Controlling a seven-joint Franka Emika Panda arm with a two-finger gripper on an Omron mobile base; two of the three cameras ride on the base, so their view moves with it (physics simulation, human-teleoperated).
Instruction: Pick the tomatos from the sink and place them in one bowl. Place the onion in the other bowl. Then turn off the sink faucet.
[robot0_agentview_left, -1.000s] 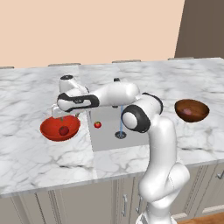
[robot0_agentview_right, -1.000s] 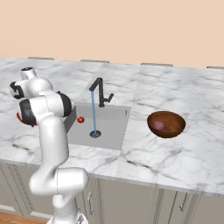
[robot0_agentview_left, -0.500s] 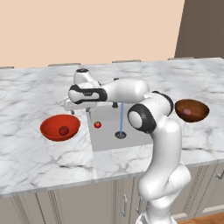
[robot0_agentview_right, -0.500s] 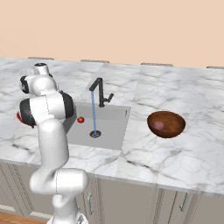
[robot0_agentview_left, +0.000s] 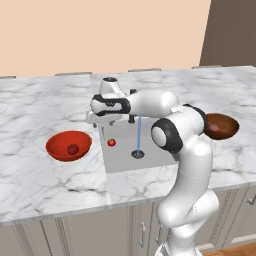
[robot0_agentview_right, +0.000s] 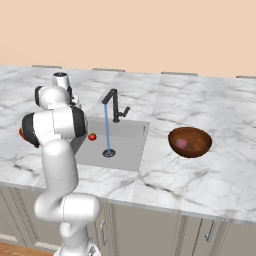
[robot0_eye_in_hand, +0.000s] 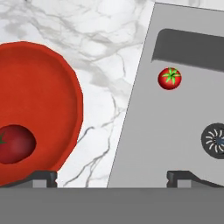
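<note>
The bright red-orange bowl (robot0_agentview_left: 68, 145) (robot0_eye_in_hand: 43, 96) sits left of the sink (robot0_agentview_left: 150, 142) (robot0_eye_in_hand: 170, 140) with the darker tomato (robot0_agentview_left: 73, 149) (robot0_eye_in_hand: 15, 143) resting inside it. A brighter tomato with a green top (robot0_agentview_left: 111, 142) (robot0_agentview_right: 92, 136) (robot0_eye_in_hand: 169, 78) lies on the sink floor near its left wall. My gripper (robot0_agentview_left: 103, 122) (robot0_eye_in_hand: 111, 179) hangs open and empty above the strip of counter between the bowl and the sink. The pinkish-purple onion (robot0_agentview_right: 182, 143) lies in the dark brown bowl (robot0_agentview_right: 190, 141) (robot0_agentview_left: 220, 126) on the right. Water runs from the black faucet (robot0_agentview_right: 116, 105) down to the drain (robot0_eye_in_hand: 214, 139).
White marble counter (robot0_agentview_left: 50, 185) surrounds the sink, and a beige wall runs behind it. My own arm arches over the sink's back edge and hides most of the faucet in the left base view. Cabinet fronts run below the counter edge.
My gripper has left the spot over the red bowl, risen, and swung right toward the sink's left edge. The darker tomato stays in the bowl.
</note>
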